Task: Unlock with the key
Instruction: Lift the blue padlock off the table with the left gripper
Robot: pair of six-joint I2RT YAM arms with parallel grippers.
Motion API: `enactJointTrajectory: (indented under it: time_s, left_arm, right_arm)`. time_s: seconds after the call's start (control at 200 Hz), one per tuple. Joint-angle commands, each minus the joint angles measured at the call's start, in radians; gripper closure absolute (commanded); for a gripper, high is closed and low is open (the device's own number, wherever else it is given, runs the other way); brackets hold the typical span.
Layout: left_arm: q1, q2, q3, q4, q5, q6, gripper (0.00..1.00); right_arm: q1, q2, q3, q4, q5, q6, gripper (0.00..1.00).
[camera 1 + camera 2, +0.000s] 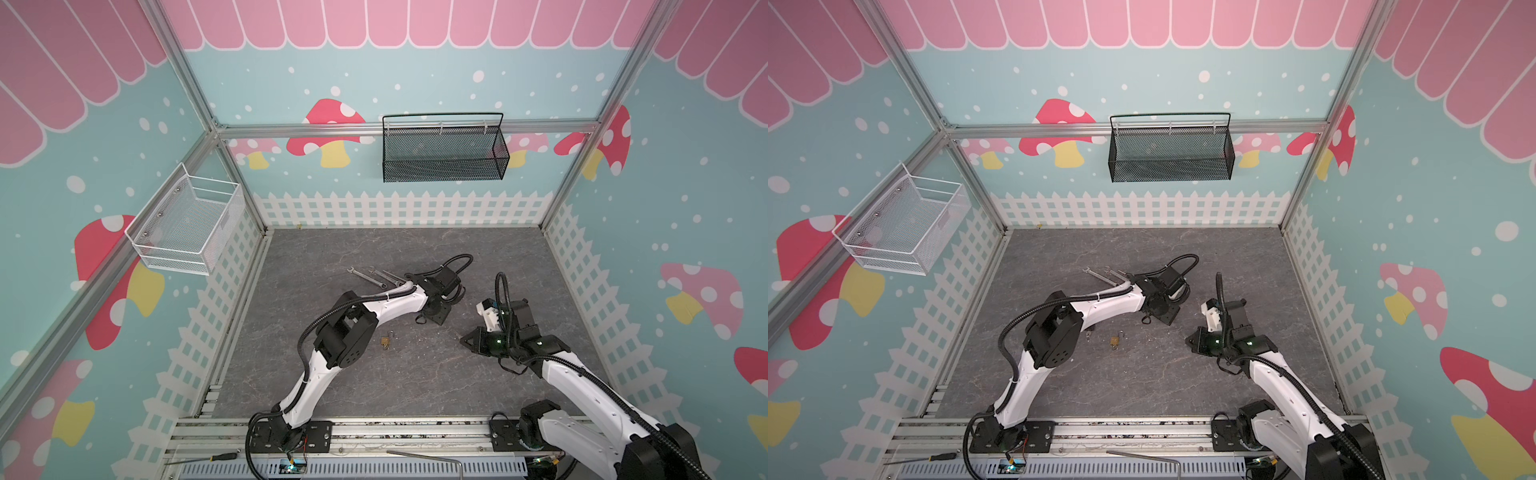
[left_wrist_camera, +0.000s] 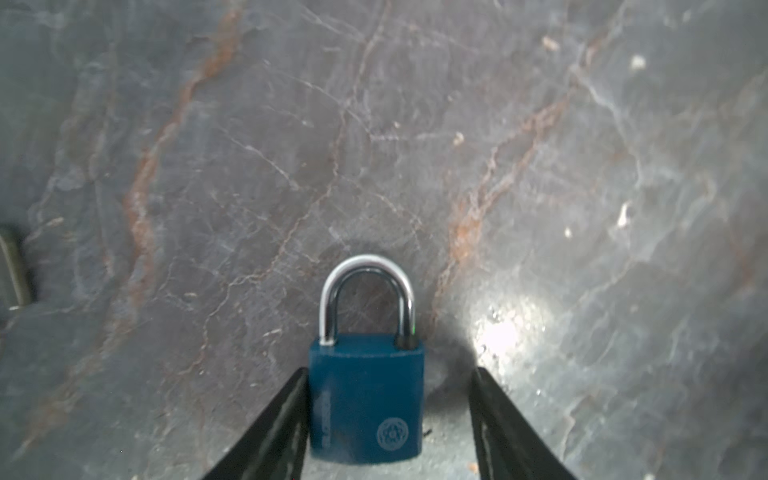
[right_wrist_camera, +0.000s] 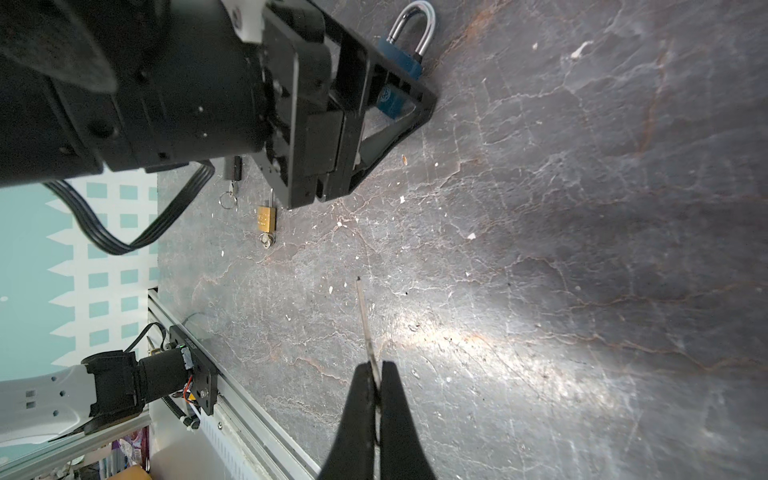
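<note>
Only wrist views, blue padlock (image 2: 365, 399), key (image 3: 366, 324)

I count two padlocks, a blue padlock (image 2: 365, 399) and a brass padlock (image 3: 266, 219); two keys, a thin key (image 3: 365, 316) and a black-headed key (image 3: 232, 167); two wall baskets, a white basket (image 1: 187, 224) and a black basket (image 1: 442, 153); at least two wrenches (image 1: 368, 278).

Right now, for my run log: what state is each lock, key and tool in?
blue padlock: shackle shut, lying flat
left tool: open, straddling the blue padlock
right tool: shut on the key
key: gripped, not yet in any lock
brass padlock: lying flat, untouched
</note>
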Motion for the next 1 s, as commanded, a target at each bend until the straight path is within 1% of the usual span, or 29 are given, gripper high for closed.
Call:
enactJointTrajectory:
  time_s: [0.0, 0.105, 0.195, 0.28, 0.375, 0.515, 0.58, 0.655, 0.705, 0.815, 0.87, 0.996]
  left_arm:
    - [-0.012, 0.039, 0.029, -0.031, -0.048, -0.062, 0.43]
    - [-0.014, 0.063, 0.046, -0.04, -0.048, -0.071, 0.44]
    - [-0.014, 0.08, 0.066, -0.066, -0.06, -0.082, 0.48]
    - [-0.014, 0.081, 0.069, -0.08, -0.056, -0.088, 0.5]
    - [-0.014, 0.072, 0.05, -0.097, -0.062, -0.093, 0.58]
    - [-0.016, 0.065, 0.042, -0.123, -0.061, -0.104, 0.58]
    - [-0.016, 0.066, 0.038, -0.124, -0.057, -0.106, 0.67]
    - [-0.016, 0.07, 0.038, -0.129, -0.059, -0.115, 0.68]
    - [-0.016, 0.069, 0.039, -0.133, -0.056, -0.12, 0.7]
    - [-0.014, 0.047, 0.044, -0.135, -0.079, -0.155, 0.88]
    - [-0.011, 0.026, 0.047, -0.135, -0.102, -0.209, 0.92]
    - [-0.007, -0.034, 0.045, -0.121, -0.104, -0.345, 1.0]
  right_arm:
    - [-0.005, -0.02, 0.008, 0.005, -0.001, -0.014, 1.0]
    - [-0.005, -0.021, 0.006, 0.006, 0.001, -0.016, 1.0]
    - [-0.005, -0.02, 0.007, 0.007, -0.003, -0.017, 1.0]
    - [-0.006, -0.02, 0.007, 0.007, -0.006, -0.02, 1.0]
    - [-0.006, -0.021, 0.011, 0.007, -0.008, -0.023, 1.0]
    - [-0.008, -0.023, 0.015, 0.007, -0.007, -0.03, 1.0]
    - [-0.008, -0.021, 0.018, 0.007, -0.008, -0.033, 1.0]
    - [-0.009, -0.024, 0.016, 0.007, -0.013, -0.033, 1.0]
    - [-0.009, -0.03, 0.017, 0.007, -0.015, -0.034, 1.0]
    - [-0.011, -0.044, 0.02, 0.004, 0.0, -0.036, 1.0]
    - [-0.011, -0.052, 0.022, 0.002, 0.005, -0.034, 1.0]
    - [-0.011, -0.069, 0.024, -0.004, 0.009, -0.036, 1.0]
